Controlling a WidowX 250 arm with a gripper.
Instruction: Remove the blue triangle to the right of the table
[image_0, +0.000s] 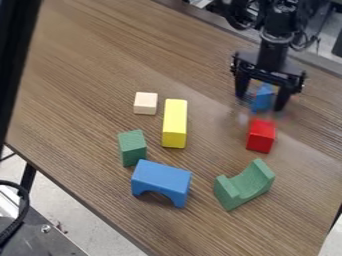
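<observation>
From where I stand, the black arm comes in over the far right of the wooden table (87, 65), and its gripper (261, 102) hangs down low over the wood there. The jaws are apart, one to the left and one to the right of the blue triangle (264, 98), which sits between them; I see a gap on its left side, but whether the right jaw touches it I cannot tell. Just on the near side of that triangle is a red block (261, 135), close to it. Over toward the middle, well to the left of the red one, a long yellow block (175, 123) lies with its length running from far to near, and a small cream block (145, 103) sits just to the left of its far end. Nearer to me and a bit left of the yellow one there's a green block (132, 148), with a blue arch (161, 182) right by its near side, its hollow facing down toward the near edge. Off to the right of the arch, well apart from it, a green curved block (245, 185) sits at an angle, its scooped side up
</observation>
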